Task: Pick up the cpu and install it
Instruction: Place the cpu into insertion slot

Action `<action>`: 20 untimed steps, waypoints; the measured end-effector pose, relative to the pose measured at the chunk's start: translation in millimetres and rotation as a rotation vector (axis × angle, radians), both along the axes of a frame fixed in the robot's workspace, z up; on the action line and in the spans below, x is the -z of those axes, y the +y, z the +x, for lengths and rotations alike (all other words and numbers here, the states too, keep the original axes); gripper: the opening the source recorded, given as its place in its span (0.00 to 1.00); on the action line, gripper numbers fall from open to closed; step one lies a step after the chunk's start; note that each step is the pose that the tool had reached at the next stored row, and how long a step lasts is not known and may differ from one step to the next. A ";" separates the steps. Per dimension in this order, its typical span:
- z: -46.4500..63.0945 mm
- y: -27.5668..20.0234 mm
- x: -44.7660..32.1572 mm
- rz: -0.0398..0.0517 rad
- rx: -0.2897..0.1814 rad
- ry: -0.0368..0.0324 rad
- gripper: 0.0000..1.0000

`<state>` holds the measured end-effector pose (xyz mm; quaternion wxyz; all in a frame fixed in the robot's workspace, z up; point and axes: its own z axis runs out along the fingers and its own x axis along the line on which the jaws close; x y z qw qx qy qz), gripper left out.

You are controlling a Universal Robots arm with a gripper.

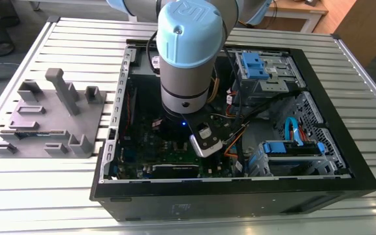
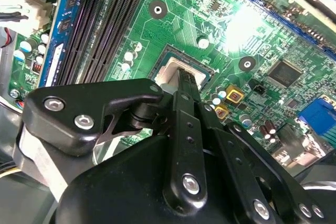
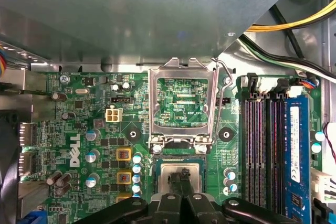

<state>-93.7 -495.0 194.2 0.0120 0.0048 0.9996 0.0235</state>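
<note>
The cpu (image 3: 165, 174) is a small flat square with a pale, silvery-grey metal top. It lies level inside the dark square socket (image 3: 153, 178) of the green motherboard (image 3: 79, 129), just below the raised metal load plate (image 3: 154, 103), whose open window shows bare board behind it. In the second wrist view the cpu (image 2: 169, 74) reads as a pale patch within the socket's dark rim. The gripper (image 3: 181, 174) stands directly over the chip. Its jaws are drawn close together, the thin tips meeting above the middle of the metal top rather than clasping its edges, and whether they press on it cannot be told. In the first wrist view the black linkages cover the chip's near edge, and in the second wrist view the gripper (image 2: 186, 77) and its body hide most of it. A bright glare washes out part of the board there. In the exterior view the arm (image 1: 188, 49) reaches into the open computer case (image 1: 364, 181) on the slatted tabletop (image 1: 44, 196) and covers the socket area.
</note>
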 end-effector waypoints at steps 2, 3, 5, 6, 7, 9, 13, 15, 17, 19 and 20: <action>0.0 0.0 0.1 0.0001 0.000 0.0000 0.11; 0.0 0.0 0.2 0.0002 0.000 -0.0001 0.11; 0.0 0.0 0.6 -0.0004 0.000 -0.0001 0.11; 0.0 0.0 0.8 -0.0007 0.000 0.0000 0.11; 0.0 0.0 0.9 -0.0008 0.000 0.0000 0.11; 0.0 0.0 1.0 -0.0008 0.000 0.0000 0.11; 0.0 0.1 0.4 0.0000 0.000 -0.0005 0.11; 0.0 0.2 -2.1 0.0001 0.000 -0.0004 0.11; 0.0 0.1 -5.5 -0.0003 0.000 -0.0002 0.11; 0.0 0.0 -8.2 -0.0006 0.001 -0.0001 0.11; 0.1 0.1 -8.7 -0.0011 0.002 -0.0002 0.11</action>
